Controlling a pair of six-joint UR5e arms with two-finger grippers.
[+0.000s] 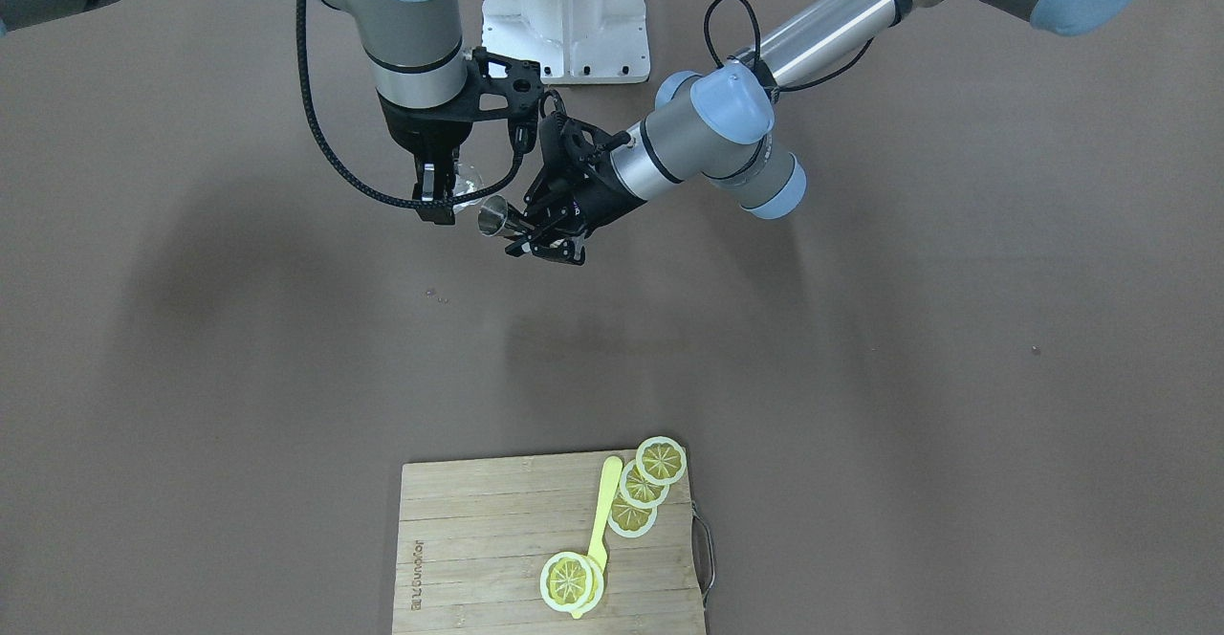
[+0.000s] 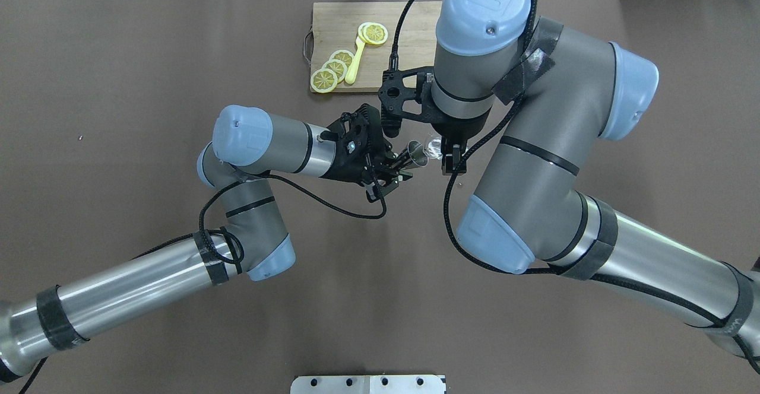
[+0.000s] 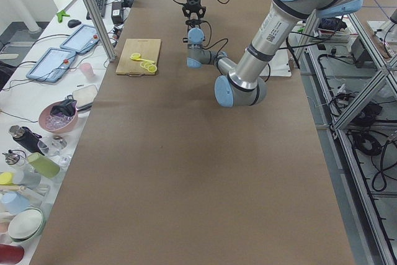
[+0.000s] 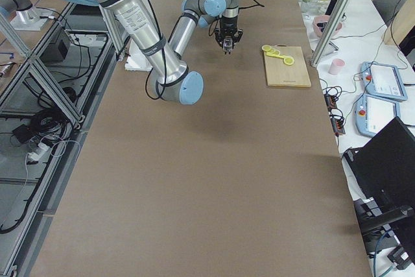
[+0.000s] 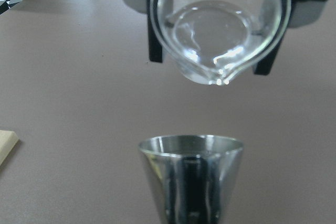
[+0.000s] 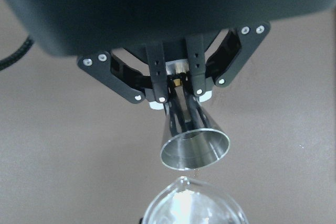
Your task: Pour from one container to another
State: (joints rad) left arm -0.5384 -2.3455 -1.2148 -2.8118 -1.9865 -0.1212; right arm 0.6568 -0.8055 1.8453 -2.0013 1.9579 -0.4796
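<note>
Watching both arms meet above the desk (image 1: 861, 377), on the robot's side of it. The left gripper (image 2: 399, 167) has its jaws clenched on the narrow end of the steel jigger (image 2: 417, 155). From the right wrist camera I can see the black fingers (image 6: 156, 77) pinching that stem just behind the cone.

The jigger's long axis runs across the left gripper's fingers, so it's tilted with its mouth upward. Its wide mouth is away from the wrist and aimed at the glass (image 2: 434, 147). In the front view the open mouth faces the right arm's side and tips a little toward the camera, so I'm looking partly into the rim.

The right gripper (image 2: 447, 156) comes down from above, jaws grasping the clear glass with one finger on each side of the bowl. The glass's spout points back at the jigger. On the left wrist camera the spout tip sits above the jigger's rim, close, with a gap between them.

Whether there's liquid in either one, I can't tell; I only get reflections. Both are held up off the desk.

Well apart, at the edge far from the robot, a wooden board (image 1: 478, 520) lies flat with lemon slices (image 1: 661, 460) and a yellow spoon (image 1: 604, 506) on it.
</note>
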